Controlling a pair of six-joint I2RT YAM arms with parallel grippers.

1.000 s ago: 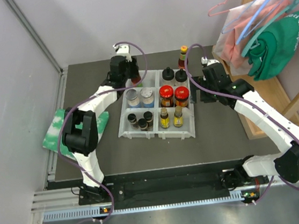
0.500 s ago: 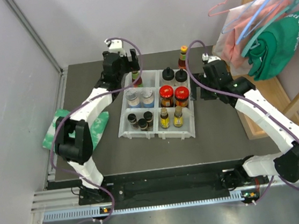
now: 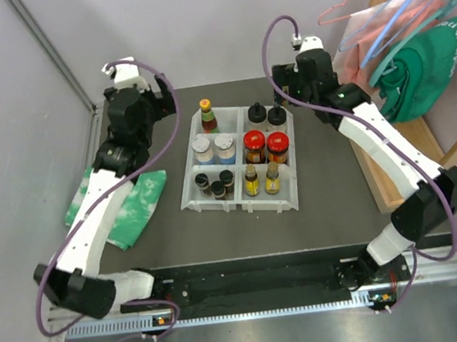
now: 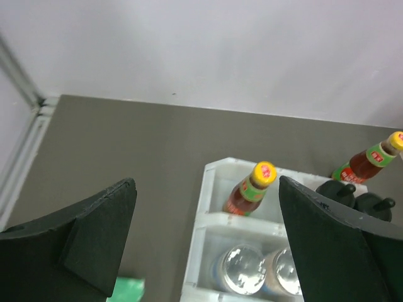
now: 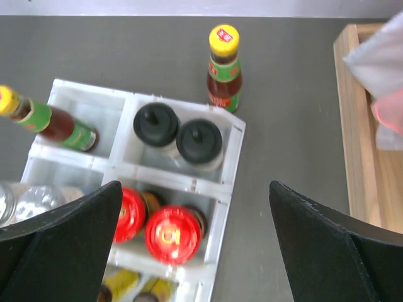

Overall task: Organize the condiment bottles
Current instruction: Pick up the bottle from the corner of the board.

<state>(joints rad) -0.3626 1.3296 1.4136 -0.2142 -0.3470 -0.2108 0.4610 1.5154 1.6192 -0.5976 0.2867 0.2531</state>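
Observation:
A white tray (image 3: 289, 182) holds the condiment bottles. A yellow-capped sauce bottle (image 3: 208, 117) stands in its back left compartment, also seen in the left wrist view (image 4: 250, 190). Two black-capped bottles (image 3: 267, 116), two red-lidded jars (image 3: 265, 145), two pale-lidded jars (image 3: 213, 146), three tiny dark jars (image 3: 214, 182) and two small yellow bottles (image 3: 261, 180) fill the others. A second yellow-capped sauce bottle (image 5: 224, 69) stands on the table behind the tray. My left gripper (image 3: 163, 106) is open and empty, raised left of the tray. My right gripper (image 3: 282, 84) is open and empty, raised above the tray's back right.
A green-white cloth (image 3: 125, 206) lies left of the tray. A wooden rack (image 3: 382, 178) with hangers and clothes (image 3: 418, 58) stands at the right. A wall and metal rail (image 3: 94, 153) bound the left side.
The left gripper let go of the sauce bottle in the back left compartment, then rose and drew back to the left. The right gripper rose and moved back from beside the tray.

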